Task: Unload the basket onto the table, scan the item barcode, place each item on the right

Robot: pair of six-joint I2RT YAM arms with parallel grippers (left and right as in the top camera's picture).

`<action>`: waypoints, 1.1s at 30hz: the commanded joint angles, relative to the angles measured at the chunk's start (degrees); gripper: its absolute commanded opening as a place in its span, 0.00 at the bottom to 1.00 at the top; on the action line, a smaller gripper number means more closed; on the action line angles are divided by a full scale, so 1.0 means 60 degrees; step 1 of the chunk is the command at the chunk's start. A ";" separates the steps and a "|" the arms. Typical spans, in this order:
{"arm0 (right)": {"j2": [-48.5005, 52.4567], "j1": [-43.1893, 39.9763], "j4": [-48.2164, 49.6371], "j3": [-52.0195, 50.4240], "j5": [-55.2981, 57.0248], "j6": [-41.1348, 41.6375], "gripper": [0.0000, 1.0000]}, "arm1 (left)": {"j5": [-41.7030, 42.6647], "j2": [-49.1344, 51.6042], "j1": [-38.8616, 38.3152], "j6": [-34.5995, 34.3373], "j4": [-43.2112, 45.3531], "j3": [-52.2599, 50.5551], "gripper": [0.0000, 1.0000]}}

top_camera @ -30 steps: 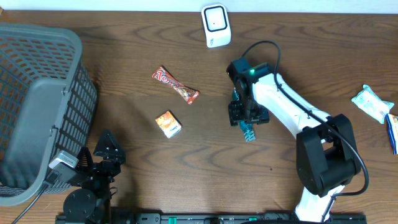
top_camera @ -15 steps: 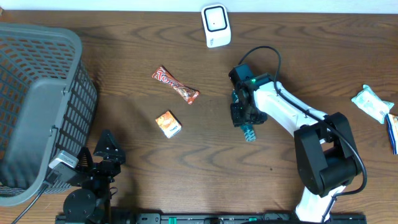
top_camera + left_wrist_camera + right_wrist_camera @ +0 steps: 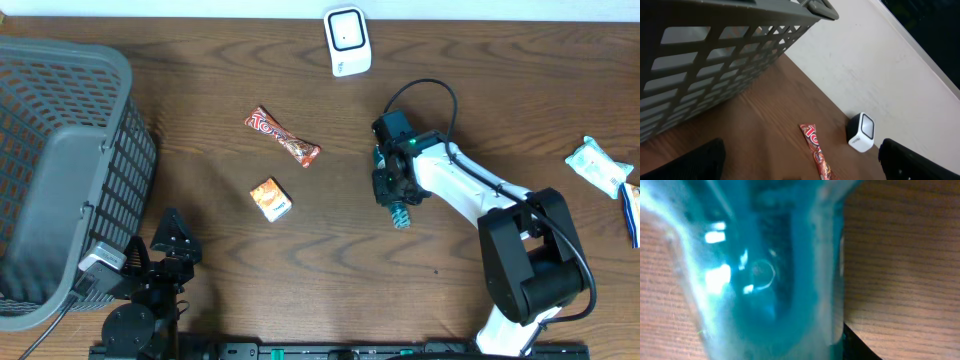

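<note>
Teal item (image 3: 401,214) sticks out from under right gripper (image 3: 392,194); grip unclear.

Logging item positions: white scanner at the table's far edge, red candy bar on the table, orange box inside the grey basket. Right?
No. The overhead view shows the orange box on the table, outside the grey basket, near the red candy bar. The white scanner is at the far edge.
</note>
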 commanded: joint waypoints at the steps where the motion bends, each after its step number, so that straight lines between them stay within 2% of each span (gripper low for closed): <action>1: 0.0474 -0.0175 -0.0215 -0.0594 -0.0131 -0.0047 0.25 | -0.0124 -0.0062 -0.0047 -0.0051 0.0015 -0.0025 0.98; 8: 0.0463 -0.0200 -0.0106 -0.0568 -0.0466 -0.0066 0.09 | -0.0124 -0.0062 -0.0047 -0.0051 0.0015 -0.0025 0.98; 12: 0.0463 -0.0280 -0.0393 -0.0280 -0.1169 -0.0656 0.01 | -0.0124 -0.0062 -0.0047 -0.0051 0.0015 -0.0025 0.98; 22: 0.0463 -0.0696 -0.1319 0.0834 -0.6142 -0.4211 0.01 | -0.0124 -0.0062 -0.0047 -0.0051 0.0015 -0.0025 0.98; 27: 0.0463 -0.0747 -0.1286 0.0834 -0.8386 -0.5563 0.01 | -0.0124 -0.0062 -0.0047 -0.0051 0.0015 -0.0025 0.98; 33: 0.0463 -0.0831 -0.1275 0.0834 -1.0080 -0.6648 0.01 | -0.0124 -0.0062 -0.0047 -0.0051 0.0011 -0.0025 0.98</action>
